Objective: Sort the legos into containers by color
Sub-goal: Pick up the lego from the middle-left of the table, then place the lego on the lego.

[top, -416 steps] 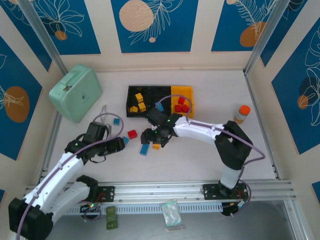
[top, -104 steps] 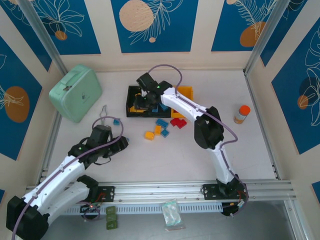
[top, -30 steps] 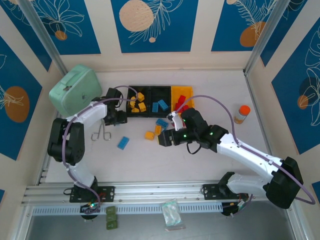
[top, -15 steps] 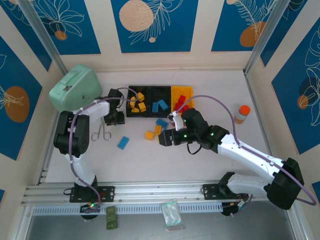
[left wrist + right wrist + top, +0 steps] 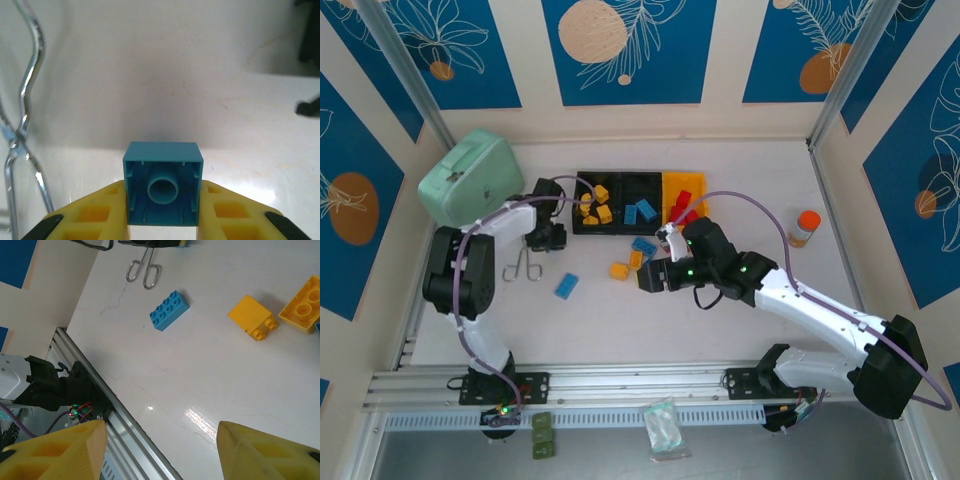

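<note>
- A held brick (image 5: 163,187) sits between the two fingers (image 5: 95,217) of the left gripper (image 5: 548,238), touching both.
- The forceps (image 5: 22,125) lie on the table (image 5: 200,75) to the left of those fingers, apart from them.
- The left gripper sits between the case (image 5: 470,183) and the row of bins (image 5: 641,176), close to the end bin.
- Binned bricks (image 5: 596,208) lie in each of the three bins.
- Ahead of the right gripper (image 5: 161,440), in line with the gap between its fingers, a lone brick (image 5: 169,310) lies on the table, and the forceps lie farther ahead, beyond it.
- Ahead and to the right of that gripper, two loose bricks (image 5: 252,316) lie near each other.
- A rail (image 5: 95,390) runs along to the right gripper's left.
- The bottle (image 5: 805,227) stands well apart from both grippers, on the right arm's side.
</note>
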Controlling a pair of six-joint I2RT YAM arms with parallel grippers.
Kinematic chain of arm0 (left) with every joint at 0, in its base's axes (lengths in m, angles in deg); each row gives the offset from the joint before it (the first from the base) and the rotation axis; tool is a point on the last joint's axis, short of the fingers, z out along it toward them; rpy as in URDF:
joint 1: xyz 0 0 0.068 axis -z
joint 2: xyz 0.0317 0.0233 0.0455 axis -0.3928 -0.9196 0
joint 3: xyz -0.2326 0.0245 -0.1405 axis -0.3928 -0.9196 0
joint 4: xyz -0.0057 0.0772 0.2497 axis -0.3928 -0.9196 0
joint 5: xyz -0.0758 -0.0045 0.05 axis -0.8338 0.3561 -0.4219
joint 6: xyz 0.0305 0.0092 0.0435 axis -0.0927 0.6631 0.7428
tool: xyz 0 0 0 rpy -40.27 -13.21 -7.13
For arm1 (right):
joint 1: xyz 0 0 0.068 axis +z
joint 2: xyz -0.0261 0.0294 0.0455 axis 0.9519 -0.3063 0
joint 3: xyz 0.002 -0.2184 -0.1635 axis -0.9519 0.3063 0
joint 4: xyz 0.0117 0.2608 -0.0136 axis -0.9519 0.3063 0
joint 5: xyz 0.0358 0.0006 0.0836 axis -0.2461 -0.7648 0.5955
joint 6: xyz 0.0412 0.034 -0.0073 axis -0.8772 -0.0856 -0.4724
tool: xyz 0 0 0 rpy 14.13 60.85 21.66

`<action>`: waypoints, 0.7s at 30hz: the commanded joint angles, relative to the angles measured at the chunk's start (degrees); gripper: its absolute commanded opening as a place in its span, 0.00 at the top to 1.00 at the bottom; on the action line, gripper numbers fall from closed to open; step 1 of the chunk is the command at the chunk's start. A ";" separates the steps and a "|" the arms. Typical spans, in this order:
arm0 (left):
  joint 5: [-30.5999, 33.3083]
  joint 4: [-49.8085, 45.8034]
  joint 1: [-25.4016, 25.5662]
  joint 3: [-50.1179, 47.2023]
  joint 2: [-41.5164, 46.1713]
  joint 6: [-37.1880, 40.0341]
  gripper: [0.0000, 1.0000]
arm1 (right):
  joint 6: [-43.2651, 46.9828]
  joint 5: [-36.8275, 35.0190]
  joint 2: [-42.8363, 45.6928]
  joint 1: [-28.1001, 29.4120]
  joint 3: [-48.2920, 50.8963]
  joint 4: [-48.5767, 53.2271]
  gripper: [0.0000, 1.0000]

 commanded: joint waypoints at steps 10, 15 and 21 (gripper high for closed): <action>-12.21 -0.28 2.96 -2.18 10.12 -5.84 0.74 | -1.73 -4.83 3.16 -2.76 2.12 1.77 0.40; -11.72 -1.19 7.93 3.77 7.53 -7.48 0.74 | -2.88 -6.23 6.54 -6.25 3.81 3.98 0.40; -10.42 -3.38 13.65 14.60 0.43 -8.06 0.74 | -4.26 -6.56 11.19 -10.26 6.78 5.77 0.39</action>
